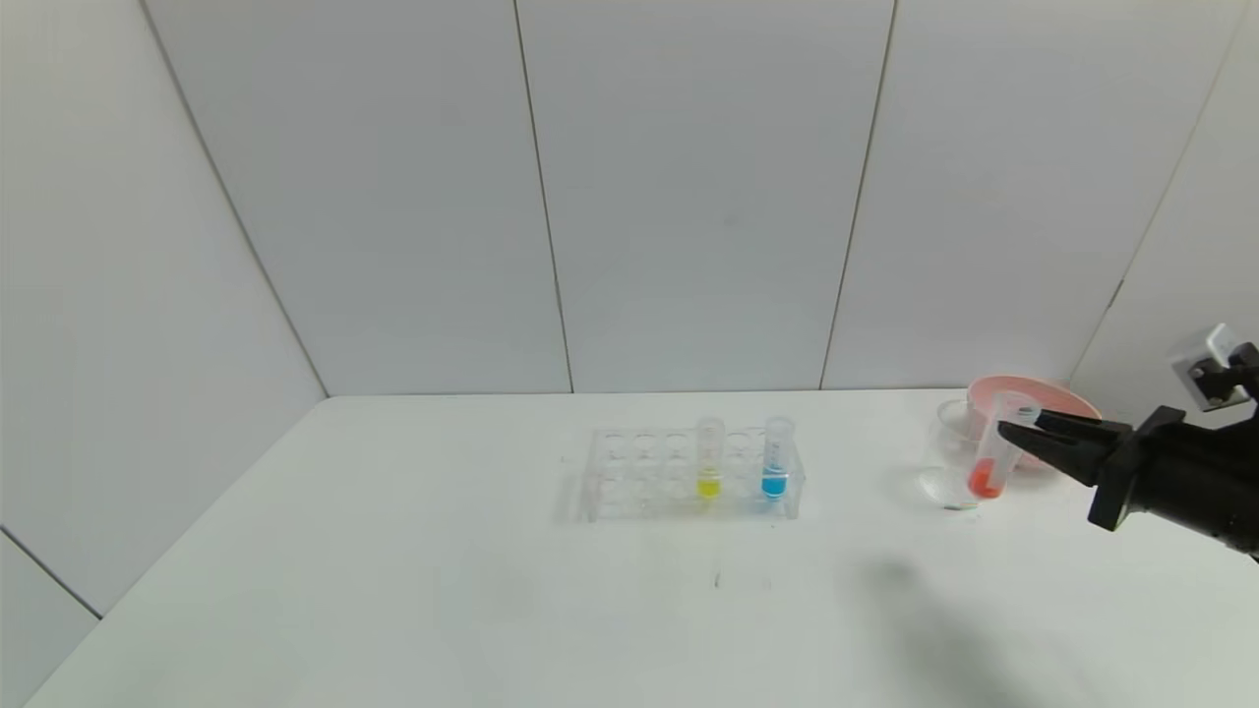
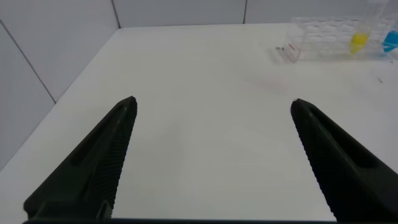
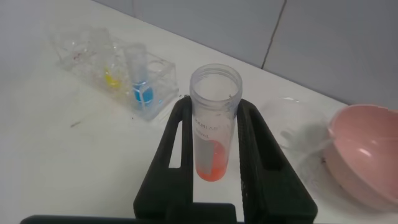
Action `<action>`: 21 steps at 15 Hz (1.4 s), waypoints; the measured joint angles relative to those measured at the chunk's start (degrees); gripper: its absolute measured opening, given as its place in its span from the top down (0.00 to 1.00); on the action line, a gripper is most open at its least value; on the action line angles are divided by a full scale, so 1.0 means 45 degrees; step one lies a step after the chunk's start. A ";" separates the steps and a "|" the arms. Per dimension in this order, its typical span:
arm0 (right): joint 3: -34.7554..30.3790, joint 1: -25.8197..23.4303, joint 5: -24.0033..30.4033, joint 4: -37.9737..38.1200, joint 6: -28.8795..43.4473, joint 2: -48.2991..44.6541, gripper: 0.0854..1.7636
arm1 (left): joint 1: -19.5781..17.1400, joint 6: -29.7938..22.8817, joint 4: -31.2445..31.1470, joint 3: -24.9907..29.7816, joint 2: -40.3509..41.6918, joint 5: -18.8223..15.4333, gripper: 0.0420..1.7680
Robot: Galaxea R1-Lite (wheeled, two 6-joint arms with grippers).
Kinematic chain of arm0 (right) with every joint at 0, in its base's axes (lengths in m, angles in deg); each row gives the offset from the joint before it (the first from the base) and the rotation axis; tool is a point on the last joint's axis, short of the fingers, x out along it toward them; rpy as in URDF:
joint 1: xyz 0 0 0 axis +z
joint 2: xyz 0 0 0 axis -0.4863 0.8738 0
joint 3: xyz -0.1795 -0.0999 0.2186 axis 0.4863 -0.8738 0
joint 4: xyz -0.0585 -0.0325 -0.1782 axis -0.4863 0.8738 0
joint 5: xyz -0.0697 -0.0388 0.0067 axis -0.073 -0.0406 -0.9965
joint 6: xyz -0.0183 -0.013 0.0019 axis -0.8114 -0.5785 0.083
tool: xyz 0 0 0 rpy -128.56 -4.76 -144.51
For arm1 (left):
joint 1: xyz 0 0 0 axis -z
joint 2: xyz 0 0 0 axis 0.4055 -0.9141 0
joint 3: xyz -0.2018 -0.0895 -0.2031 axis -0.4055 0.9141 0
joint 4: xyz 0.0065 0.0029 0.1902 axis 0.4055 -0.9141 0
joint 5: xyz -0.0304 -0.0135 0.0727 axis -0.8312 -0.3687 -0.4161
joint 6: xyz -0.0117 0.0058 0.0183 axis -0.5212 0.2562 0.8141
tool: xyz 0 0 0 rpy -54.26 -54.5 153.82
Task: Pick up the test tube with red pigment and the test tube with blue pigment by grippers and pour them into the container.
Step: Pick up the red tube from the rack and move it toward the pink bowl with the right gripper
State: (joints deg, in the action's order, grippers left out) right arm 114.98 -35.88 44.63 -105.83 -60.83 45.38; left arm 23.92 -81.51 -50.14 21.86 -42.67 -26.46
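While clamped in right end effector (image 1: 1015,434): test tube with red pigment (image 1: 993,460), near-upright, mouth up, in front of container (image 1: 952,452).

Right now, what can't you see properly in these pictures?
- Container: head view, partly behind the test tube with red pigment in the right gripper, so any liquid inside is unclear.
- Test tube with blue pigment: left wrist view, cut off by the edge.
- Left gripper: absent from head view.
- Pink bowl: right wrist view, cut off by the edge.
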 joint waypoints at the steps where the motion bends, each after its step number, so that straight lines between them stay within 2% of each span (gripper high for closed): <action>1: 0.0282 -0.0796 0.0607 0.0003 -0.0146 0.0141 0.76 | 0.0000 0.0000 -0.0005 0.0000 0.0000 0.0000 0.00; 4: 0.1680 -0.2536 0.1593 0.0742 -0.0517 0.0677 0.76 | 0.0000 0.0000 0.0000 0.0000 0.0000 0.0000 0.00; 9: 0.5060 -0.3817 0.1780 0.4448 -0.1666 0.1634 0.76 | 0.0000 0.0000 -0.0005 0.0000 0.0000 0.0000 0.00; 13: 0.6886 -0.4007 0.1774 0.5451 -0.2798 0.2834 0.76 | 0.0000 0.0000 -0.0011 0.0000 0.0000 0.0000 0.00; 17: 0.8636 -0.3785 0.1715 0.7813 -0.3961 0.3611 0.76 | 0.0000 0.0000 -0.0005 0.0000 0.0000 0.0000 0.00; 21: 1.0633 -0.3400 0.1647 0.9709 -0.6112 0.4280 0.76 | 0.0000 0.0000 -0.0005 0.0000 0.0000 0.0000 0.00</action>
State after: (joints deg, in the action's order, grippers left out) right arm 162.83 -51.18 52.04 -62.14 -88.34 64.64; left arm 23.92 -81.51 -50.16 21.86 -42.67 -26.46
